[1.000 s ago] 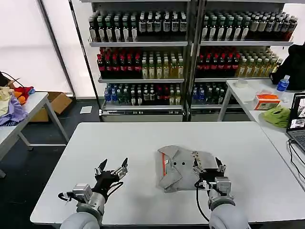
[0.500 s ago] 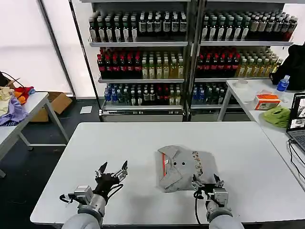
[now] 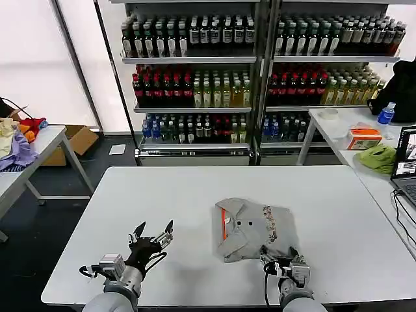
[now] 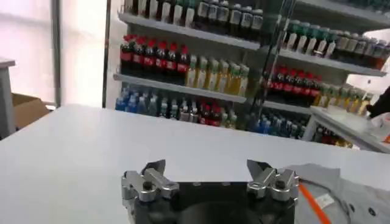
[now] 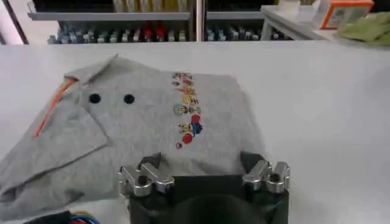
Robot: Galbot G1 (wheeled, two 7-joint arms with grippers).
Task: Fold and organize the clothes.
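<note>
A folded grey shirt (image 3: 253, 229) is seen at table (image 3: 97, 208) centre. The right gripper (image 3: 281, 262), spread and empty, is held at its six o'clock edge; the left gripper (image 3: 151, 235), spread, is parked at nine o'clock. Folding appears finished; tidying placement may be called for next.

left gripper (image 3: 151, 233): black pointed fingers, silver screwed knuckles, grey wrist, black cable. right gripper (image 3: 281, 259): same build, black cable, coloured wires.
</note>
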